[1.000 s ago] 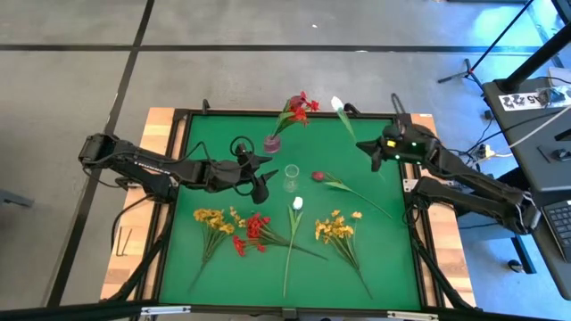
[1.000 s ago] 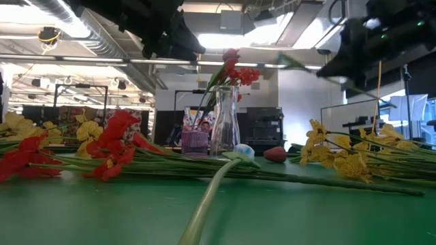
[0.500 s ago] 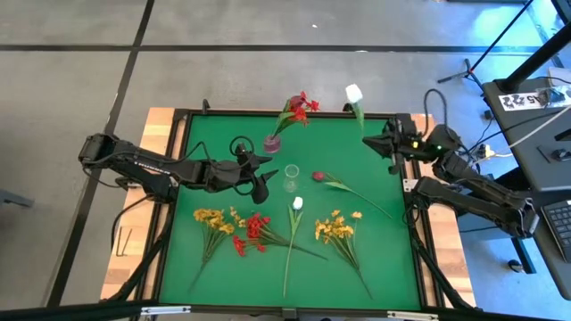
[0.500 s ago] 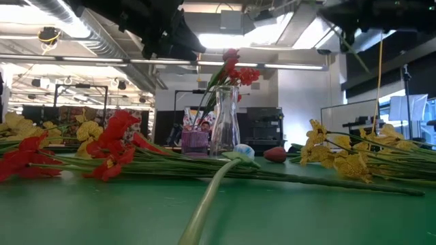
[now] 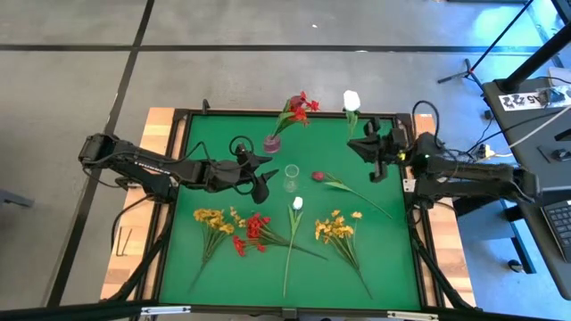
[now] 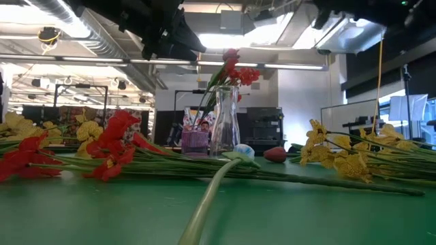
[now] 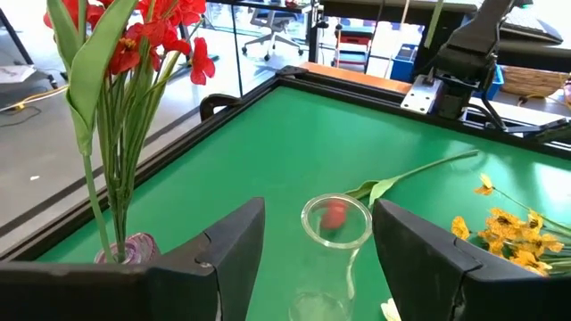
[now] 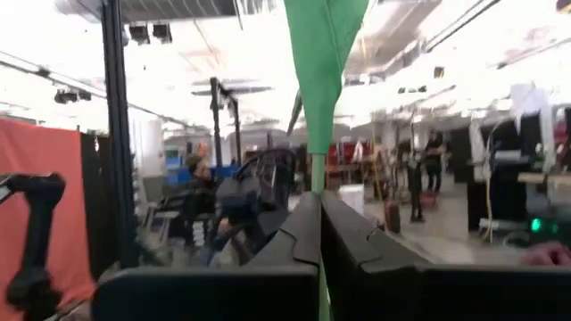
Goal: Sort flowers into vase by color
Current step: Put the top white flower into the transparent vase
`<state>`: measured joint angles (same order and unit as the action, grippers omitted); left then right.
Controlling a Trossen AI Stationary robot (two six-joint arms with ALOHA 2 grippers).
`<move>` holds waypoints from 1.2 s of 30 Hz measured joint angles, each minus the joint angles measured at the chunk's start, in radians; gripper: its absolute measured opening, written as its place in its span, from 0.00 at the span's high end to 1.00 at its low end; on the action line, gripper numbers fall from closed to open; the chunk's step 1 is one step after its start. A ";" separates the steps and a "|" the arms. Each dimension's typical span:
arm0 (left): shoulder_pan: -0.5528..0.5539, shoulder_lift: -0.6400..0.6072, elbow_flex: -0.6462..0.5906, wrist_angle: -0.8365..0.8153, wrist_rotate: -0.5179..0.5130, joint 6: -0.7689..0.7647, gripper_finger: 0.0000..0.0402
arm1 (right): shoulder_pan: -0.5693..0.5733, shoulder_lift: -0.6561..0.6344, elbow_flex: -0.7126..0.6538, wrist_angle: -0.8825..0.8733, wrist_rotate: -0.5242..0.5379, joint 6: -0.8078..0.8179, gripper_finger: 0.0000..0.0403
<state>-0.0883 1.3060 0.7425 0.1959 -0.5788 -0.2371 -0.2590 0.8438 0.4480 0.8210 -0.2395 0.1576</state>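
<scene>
My right gripper (image 5: pixel 368 146) is over the table's far right part, shut on a white tulip (image 5: pixel 351 100). My left gripper (image 5: pixel 260 185) hovers open just left of an empty clear vase (image 5: pixel 291 173); in the left wrist view its fingers stand on either side of that vase's rim (image 7: pixel 336 219) without touching it. A purple-bottomed vase (image 5: pixel 272 143) holds red flowers (image 5: pixel 299 108). On the green mat lie a dark pink bud (image 5: pixel 318 176), a white tulip (image 5: pixel 297 203), a red spray (image 5: pixel 252 230) and two yellow sprays (image 5: pixel 211 219) (image 5: pixel 335 228). My right gripper pinches the tulip's green stem (image 8: pixel 317 175) between its two shut fingers, just below a broad leaf (image 8: pixel 323 40). The fingers come level from the table's right side, across the stem. The tulip is lifted clear, its blossom (image 5: pixel 351 100) leaning toward the far edge.
The mat is framed by a dark raised rim (image 5: pixel 268 113). The two vases stand close together in the mat's far half. The loose flowers fill the near half; the pink bud's stem (image 5: pixel 361 197) slants toward the right edge below my right arm.
My right gripper has risen with the white tulip and turned, so the flower swung from slanting over the mat to standing up near the far edge. The gripper first drew back toward the right edge, then came back toward the left. It stayed shut on the stem.
</scene>
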 joint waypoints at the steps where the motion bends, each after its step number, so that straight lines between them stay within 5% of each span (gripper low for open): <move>1: 0.000 0.000 0.000 0.000 0.000 0.000 0.49 | 0.018 0.041 0.000 0.060 0.021 -0.010 1.00; 13: 0.000 0.000 0.000 -0.001 0.001 -0.068 0.49 | 0.076 0.513 0.002 0.705 0.138 -0.028 1.00; 25: 0.000 0.000 0.000 -0.014 0.001 -0.068 0.49 | 0.076 0.799 0.210 0.729 0.090 -0.006 1.00; 36: -0.006 0.000 0.000 -0.058 0.001 -0.101 0.49 | 0.076 0.912 0.261 0.718 0.090 -0.006 1.00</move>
<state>-0.0948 1.3060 0.7425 0.1375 -0.5777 -0.3384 -0.1833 1.7563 0.7094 1.5393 -0.1493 0.1520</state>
